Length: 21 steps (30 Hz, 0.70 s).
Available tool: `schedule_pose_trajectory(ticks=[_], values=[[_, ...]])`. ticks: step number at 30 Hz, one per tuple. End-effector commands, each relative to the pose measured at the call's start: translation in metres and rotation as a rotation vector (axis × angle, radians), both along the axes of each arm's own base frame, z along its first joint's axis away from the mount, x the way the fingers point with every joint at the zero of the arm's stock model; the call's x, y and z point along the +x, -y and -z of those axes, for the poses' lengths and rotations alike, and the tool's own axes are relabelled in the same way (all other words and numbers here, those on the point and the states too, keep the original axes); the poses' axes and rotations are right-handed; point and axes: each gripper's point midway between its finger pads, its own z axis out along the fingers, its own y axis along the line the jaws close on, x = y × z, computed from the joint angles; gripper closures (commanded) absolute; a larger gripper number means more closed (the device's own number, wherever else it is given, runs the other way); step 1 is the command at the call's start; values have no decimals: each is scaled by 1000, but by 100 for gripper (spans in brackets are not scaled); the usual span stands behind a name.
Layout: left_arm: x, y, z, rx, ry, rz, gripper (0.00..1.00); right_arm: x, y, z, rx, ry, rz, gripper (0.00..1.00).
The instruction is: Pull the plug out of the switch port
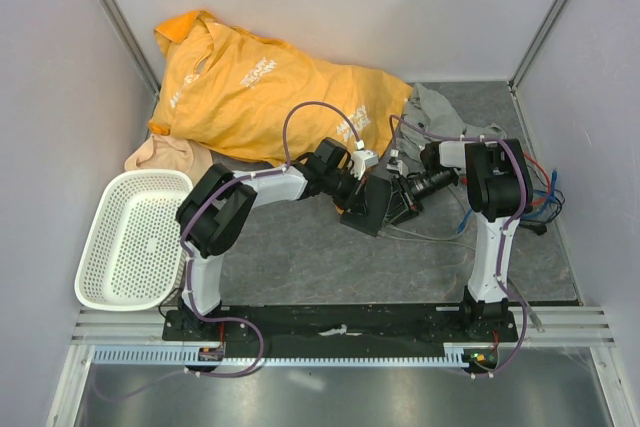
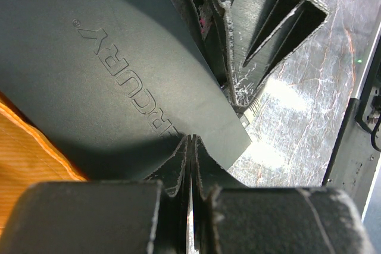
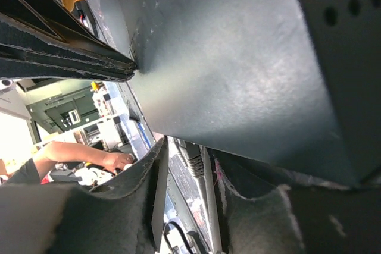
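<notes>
The switch, a flat matte-black box [image 1: 372,205] with embossed lettering [image 2: 119,75], stands tilted in the middle of the table. My left gripper [image 1: 352,185] is shut, and its closed tips [image 2: 190,140] press against the box's face with nothing between them. In the right wrist view the box [image 3: 238,75] fills the upper frame. A light grey plug with a ribbed boot [image 3: 191,154] sticks out of the box's lower edge; the port itself is hidden. My right gripper [image 3: 190,160] straddles that plug, open: the right finger [image 3: 250,206] lies along it, and a gap remains at the left finger [image 3: 156,188].
An orange shirt [image 1: 270,87] and a grey cloth [image 1: 440,112] lie behind the arms, with a beige cloth [image 1: 165,155] at the left. A white mesh basket [image 1: 130,237] sits at the near left. Loose cables [image 1: 540,202] bunch at the right wall.
</notes>
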Motion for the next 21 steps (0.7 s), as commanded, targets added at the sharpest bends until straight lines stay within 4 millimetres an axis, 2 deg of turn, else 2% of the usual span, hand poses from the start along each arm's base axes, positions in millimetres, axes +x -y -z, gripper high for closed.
schedule_pose_trajectory(ticks=[1, 11, 18, 21], values=[[5, -7, 18, 55, -9, -27, 99, 9, 13, 42, -136, 121, -79, 64], [5, -8, 20, 57, -7, -26, 99, 13, 11, 44, -139, 118, -59, 69], [6, -8, 22, 61, -1, -27, 99, 14, 8, 47, -166, 112, -71, 87], [5, -11, 23, 62, 8, -31, 98, 10, 7, 48, -172, 96, -87, 91]])
